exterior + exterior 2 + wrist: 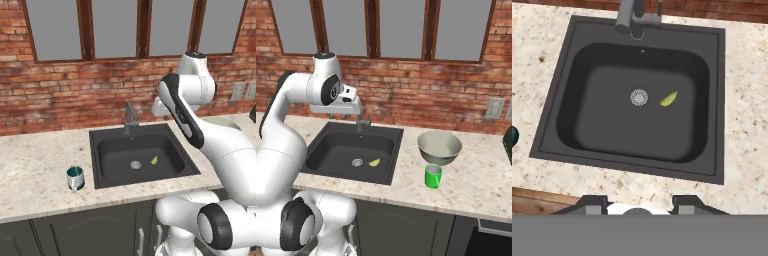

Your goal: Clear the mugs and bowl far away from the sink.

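Two mugs stand on the worktop [481, 175], a silvery one [75, 178] left of the one sink [140, 155] and a green one [432, 176] just in front of the single bowl [439, 146] right of it, while the gripper [639, 202] hangs partly open and empty above the basin.

In the left base view the robot's white arm [200, 125] is covering the counter to the right of the sink [141, 154]. In the hand view the picture's left edge is cutting off the silvery mug [513, 136], leaving a dark teal sliver, and the top edge is cropping the faucet [632, 17]. The small yellow-green scrap [668, 99] by the drain is too small to identify.
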Available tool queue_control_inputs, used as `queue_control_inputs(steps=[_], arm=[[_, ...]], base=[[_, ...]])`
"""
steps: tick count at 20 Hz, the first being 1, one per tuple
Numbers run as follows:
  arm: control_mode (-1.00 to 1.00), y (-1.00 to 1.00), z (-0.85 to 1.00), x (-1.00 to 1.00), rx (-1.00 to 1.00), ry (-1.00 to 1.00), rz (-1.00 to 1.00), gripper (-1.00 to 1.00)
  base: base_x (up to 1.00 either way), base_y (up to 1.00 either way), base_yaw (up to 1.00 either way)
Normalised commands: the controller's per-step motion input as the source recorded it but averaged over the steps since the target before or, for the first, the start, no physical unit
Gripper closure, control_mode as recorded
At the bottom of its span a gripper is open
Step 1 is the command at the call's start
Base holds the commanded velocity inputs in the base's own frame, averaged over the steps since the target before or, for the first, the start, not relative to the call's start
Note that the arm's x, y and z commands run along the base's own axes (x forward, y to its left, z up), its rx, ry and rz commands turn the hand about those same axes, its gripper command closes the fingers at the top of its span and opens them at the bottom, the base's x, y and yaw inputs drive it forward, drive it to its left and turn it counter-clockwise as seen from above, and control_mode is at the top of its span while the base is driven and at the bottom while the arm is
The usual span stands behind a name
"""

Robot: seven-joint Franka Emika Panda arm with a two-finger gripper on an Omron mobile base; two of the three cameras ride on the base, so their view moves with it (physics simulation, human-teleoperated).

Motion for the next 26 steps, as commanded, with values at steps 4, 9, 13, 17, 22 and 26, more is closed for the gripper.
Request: queue_control_inputs(steps=[4,9,13,17,22,26], arm=[[-1.0,-0.05,-0.02,-0.09,-0.01,-0.02,0.0,-1.0],[-1.0,0.19,0.0,-0.54,0.01,-0.04,-0.08,-1.0],[-1.0,0.76,-0.22,-0.66,0.07,0.01,-0.15,-1.0],[-1.0,0.98,-0.49,-0.55,0.04,0.02,-0.22,-1.0],[-1.0,1.0,-0.56,-0.42,0.0,0.05,-0.3,-1.0],[-1.0,1.0,-0.37,-0.14,-0.05,0.0,-0.23,-1.0]], base=[[0.0,0.0,0.0],[0.0,0.0,0.0],[0.0,0.0,0.0],[0.0,0.0,0.0],[0.0,0.0,0.0],[0.0,0.0,0.0]])
